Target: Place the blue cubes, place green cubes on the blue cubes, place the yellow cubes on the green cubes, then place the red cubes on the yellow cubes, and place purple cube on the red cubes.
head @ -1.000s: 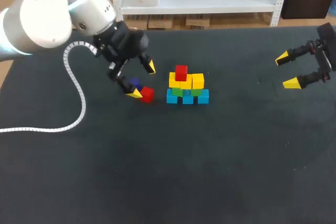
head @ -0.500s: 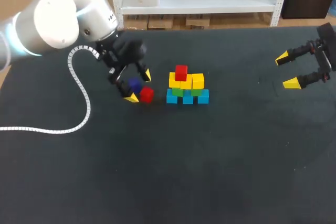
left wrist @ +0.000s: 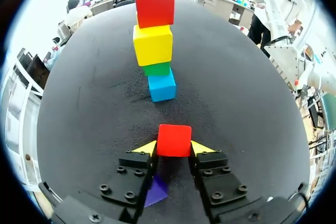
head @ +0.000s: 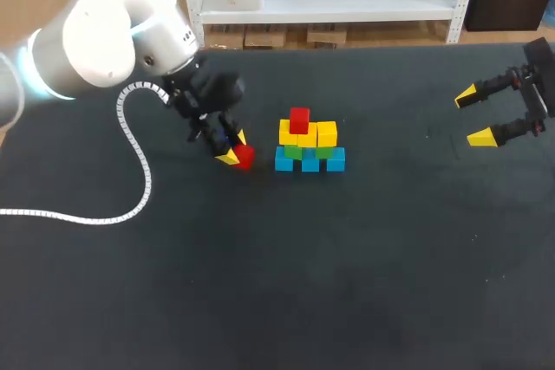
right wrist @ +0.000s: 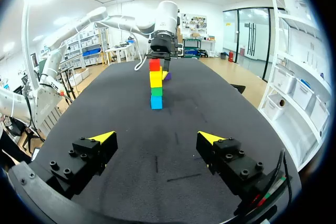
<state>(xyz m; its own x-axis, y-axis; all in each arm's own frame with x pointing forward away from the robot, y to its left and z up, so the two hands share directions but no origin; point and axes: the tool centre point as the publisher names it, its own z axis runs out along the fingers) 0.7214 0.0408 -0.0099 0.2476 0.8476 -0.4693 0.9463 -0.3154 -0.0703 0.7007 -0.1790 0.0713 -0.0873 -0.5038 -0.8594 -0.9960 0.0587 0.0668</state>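
Red cube (left wrist: 174, 140), resting on the surface, clamped between the fingers of my left end effector (left wrist: 174, 149); the cube stack (left wrist: 156, 51) lies straight ahead. My right end effector (right wrist: 156, 137), spread wide, is well apart.

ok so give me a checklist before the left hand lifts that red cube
1. Loose red cube between the left hand's fingers, both tips touching it: ok
2. Purple cube outside the grip, lying under the hand: ok
3. Stack upright, one top red cube in place: ok
4. Bare spot on the yellow cubes for a second red: ok
5. Right hand open, well away from the stack: ok
6. Grip firm enough to lift: cannot tell
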